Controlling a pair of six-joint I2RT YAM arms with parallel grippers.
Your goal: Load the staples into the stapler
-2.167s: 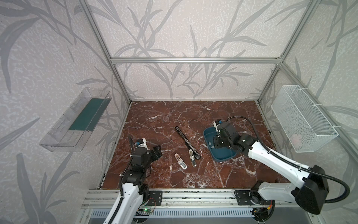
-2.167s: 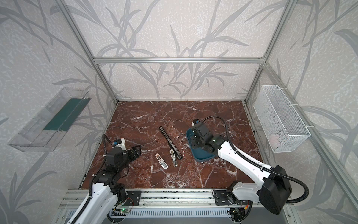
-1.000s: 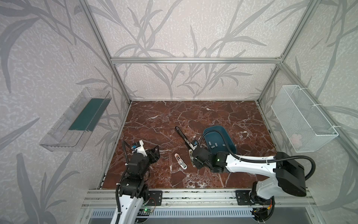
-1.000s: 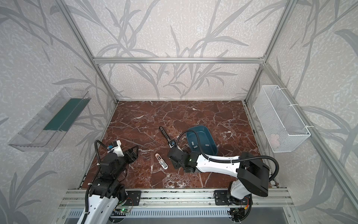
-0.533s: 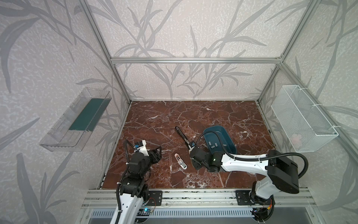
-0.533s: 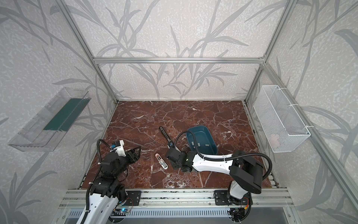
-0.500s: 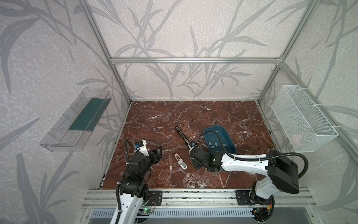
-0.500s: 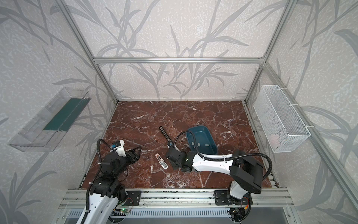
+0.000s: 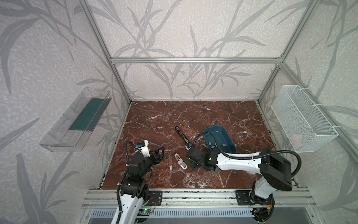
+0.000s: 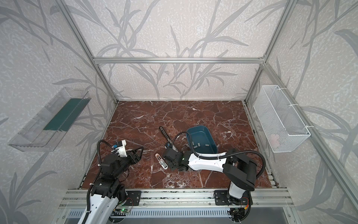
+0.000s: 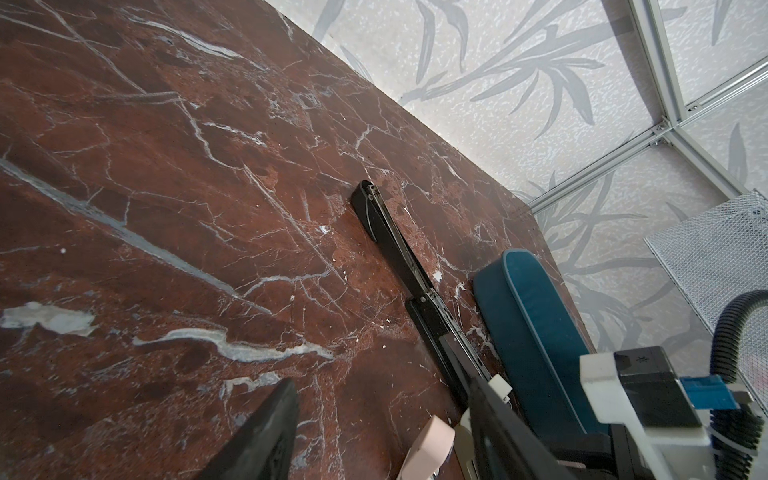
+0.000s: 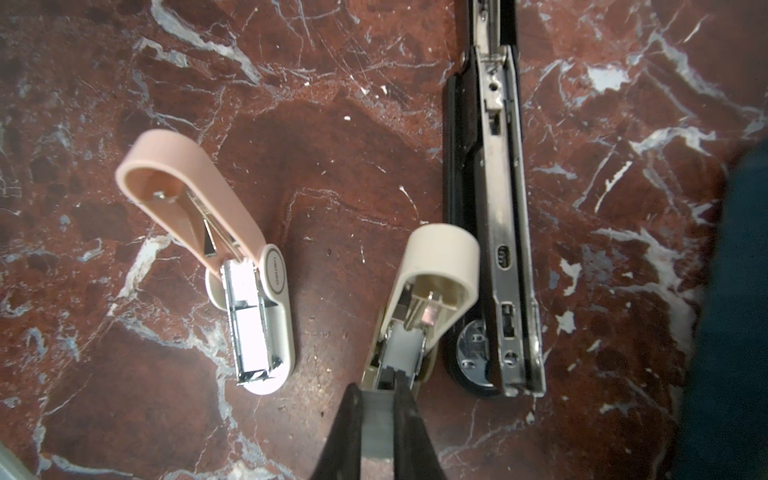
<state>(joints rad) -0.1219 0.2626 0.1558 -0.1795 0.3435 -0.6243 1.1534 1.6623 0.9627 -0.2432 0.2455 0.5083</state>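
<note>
Tabletop [image 12: 332,124] is showing a glossy red-brown marble finish. Cream stapler [image 12: 440,257] is looking smooth matt plastic, w/ staples [image 12: 376,419] reading dull grey metal.

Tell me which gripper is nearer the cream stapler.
Right. The right gripper is at the cream stapler, jaws shut on staples at its magazine; the left gripper hangs well off, beyond the pink stapler.

Table [image 9: 155,116] red-brown, white-veined; tray [image 9: 224,135] teal; pink stapler [image 12: 195,195], cream stapler [image 12: 440,257], black stapler [image 12: 457,166]; staples [image 10: 207,144] grey.
</note>
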